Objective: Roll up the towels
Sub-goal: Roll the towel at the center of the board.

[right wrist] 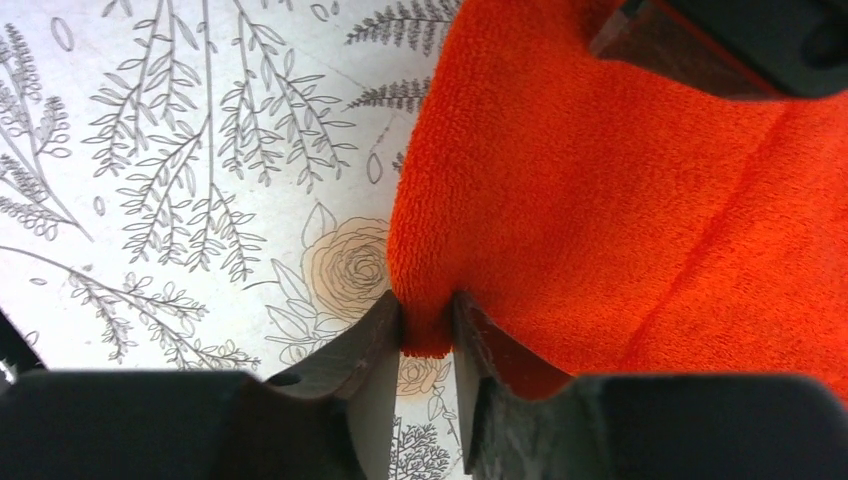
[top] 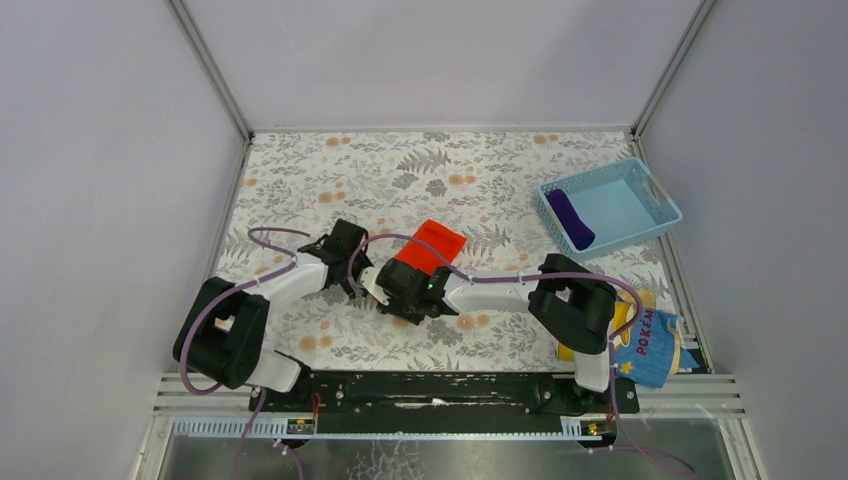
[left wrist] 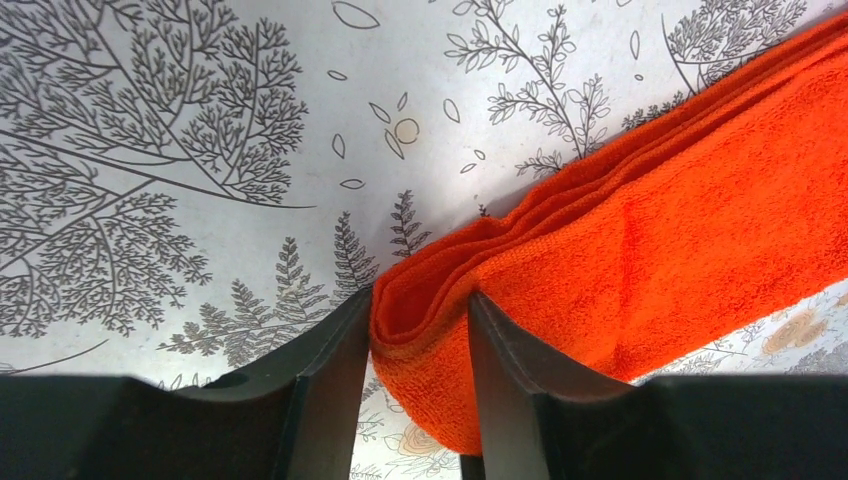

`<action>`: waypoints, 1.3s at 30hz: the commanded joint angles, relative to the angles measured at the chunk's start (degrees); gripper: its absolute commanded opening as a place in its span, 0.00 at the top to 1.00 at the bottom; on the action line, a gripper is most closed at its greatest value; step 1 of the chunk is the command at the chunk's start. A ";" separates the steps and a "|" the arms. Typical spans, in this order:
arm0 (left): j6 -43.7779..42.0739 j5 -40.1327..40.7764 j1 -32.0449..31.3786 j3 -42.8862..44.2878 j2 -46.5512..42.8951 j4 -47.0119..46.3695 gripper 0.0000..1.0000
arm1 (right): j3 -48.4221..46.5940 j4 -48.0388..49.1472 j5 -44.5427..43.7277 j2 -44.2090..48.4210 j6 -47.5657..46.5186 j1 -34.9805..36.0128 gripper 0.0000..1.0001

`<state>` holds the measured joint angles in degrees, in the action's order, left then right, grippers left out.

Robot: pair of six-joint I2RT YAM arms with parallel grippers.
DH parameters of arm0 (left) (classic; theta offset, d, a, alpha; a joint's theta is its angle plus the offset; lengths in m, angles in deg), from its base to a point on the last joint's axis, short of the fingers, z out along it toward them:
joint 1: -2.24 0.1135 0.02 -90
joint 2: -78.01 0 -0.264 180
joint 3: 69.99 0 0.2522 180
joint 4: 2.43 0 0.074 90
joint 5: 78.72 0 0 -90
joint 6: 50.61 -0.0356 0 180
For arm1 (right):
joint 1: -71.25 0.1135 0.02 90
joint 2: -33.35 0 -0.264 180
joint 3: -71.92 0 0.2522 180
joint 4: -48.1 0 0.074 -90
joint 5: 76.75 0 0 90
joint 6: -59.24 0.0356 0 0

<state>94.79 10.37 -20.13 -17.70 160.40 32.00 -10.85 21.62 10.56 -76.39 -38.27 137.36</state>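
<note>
The orange-red towel [top: 432, 245] lies folded in a strip on the floral table, running up and right from the two grippers. My left gripper [top: 362, 283] is opening around the towel's near folded end [left wrist: 420, 310], layers bunched between its fingers. My right gripper [top: 392, 282] is shut on the towel's other near corner [right wrist: 428, 325], a thin fold pinched between its fingers. The orange-red towel fills the right of the right wrist view [right wrist: 620, 220]. The purple towel [top: 570, 219] lies rolled in the blue basket [top: 648, 188] at the right.
A yellow-and-blue printed cloth [top: 648, 345] with lettering lies at the near right by the right arm's base. Enclosure walls stand close on the left, back and right. The floral table cover [top: 330, 180] spreads around the towel.
</note>
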 commanded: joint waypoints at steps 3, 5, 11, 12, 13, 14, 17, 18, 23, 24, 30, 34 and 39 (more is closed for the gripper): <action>-2.74 4.45 1.93 -0.84 0.29 9.12 0.56 | 2.12 -2.87 -1.08 -1.96 0.82 0.25 0.79; -2.75 3.41 3.03 -0.83 -1.74 9.34 0.54 | 2.57 -1.97 1.26 -0.84 1.50 0.31 0.84; -2.63 0.73 5.87 -0.12 -10.73 11.25 0.43 | 5.24 3.46 10.53 2.72 5.58 -1.20 0.95; -2.39 0.47 6.00 -0.16 -12.24 11.66 0.42 | 6.32 5.30 12.63 3.50 6.77 -1.94 0.96; -2.08 -0.06 5.98 -0.47 -13.48 11.82 0.41 | 7.34 7.16 14.88 4.48 8.26 -2.69 0.97; -1.74 -0.71 6.02 -0.80 -14.61 11.85 0.40 | 8.76 9.59 17.68 5.74 9.90 -3.65 0.97; -0.82 -2.98 5.96 -2.07 -16.67 11.86 0.39 | 13.54 17.66 22.90 8.24 14.51 -6.08 0.97; -0.63 -3.78 5.94 -2.57 -17.25 11.69 0.39 | 14.94 19.87 24.34 9.01 16.16 -6.77 0.97; 0.33 -6.38 5.65 -4.79 -20.03 11.23 0.39 | 24.58 37.10 30.48 12.47 28.45 -12.05 0.98; 0.51 -6.79 5.48 -5.12 -20.46 11.14 0.39 | 26.57 41.09 31.60 12.72 31.52 -13.12 0.98; 2.28 -8.74 4.90 -7.63 -23.62 10.03 0.40 | 34.27 59.39 35.48 9.72 47.50 -17.21 0.98; 2.53 -9.23 4.69 -8.49 -24.60 9.83 0.43 | 37.99 70.42 37.05 5.81 58.59 -19.46 0.98; 2.18 -11.36 4.18 -9.68 -24.70 8.65 0.45 | 40.08 76.97 38.45 1.49 67.86 -21.59 0.98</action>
<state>96.47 1.56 -15.39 -26.29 136.31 42.12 28.45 87.79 46.25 -72.56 18.54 117.33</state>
